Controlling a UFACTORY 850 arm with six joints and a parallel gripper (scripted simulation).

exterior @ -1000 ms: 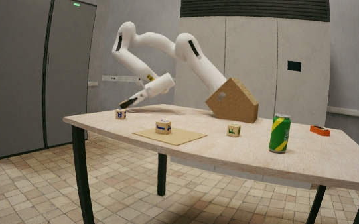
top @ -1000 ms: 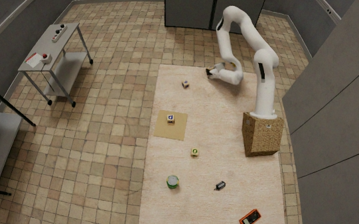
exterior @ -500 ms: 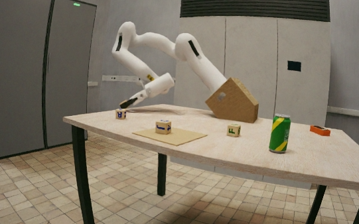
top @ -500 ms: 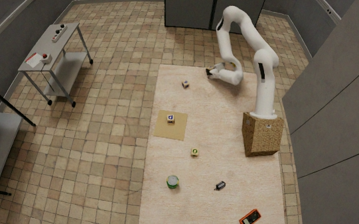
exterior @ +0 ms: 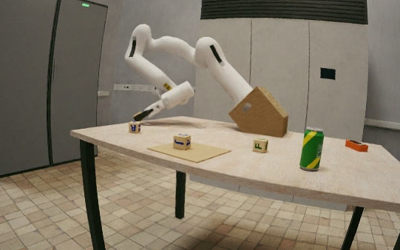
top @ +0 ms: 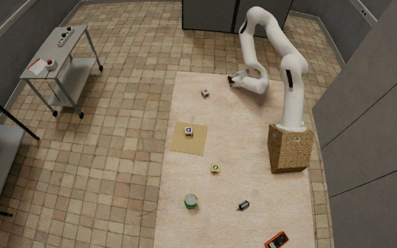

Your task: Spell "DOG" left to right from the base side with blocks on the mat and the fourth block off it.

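top view: the white arm's gripper (top: 231, 79) hangs low over the far end of the pale wooden table (top: 264, 205), its dark fingers holding nothing. just beside it lies a cube with a blue top letter (top: 205, 93), off the mat. the thin square tan mat (top: 198, 147) carries one cube with a blue letter (top: 188, 131), alone near its middle. a cube with a green round letter (top: 215, 168) sits on the table, apart from the mat on its other side. a green and yellow can (top: 191, 201) stands further down.

exterior view: the gripper (exterior: 141, 115) tilts down above the far cube (exterior: 134, 127), not touching it. the mat (exterior: 207, 152) holds only its single cube (exterior: 182, 141); the green-lettered one (exterior: 260, 145) and the can (exterior: 311, 149) stand off it.

progress: early, i judge. one cube is on the mat and two more must join it in a row, turned right.
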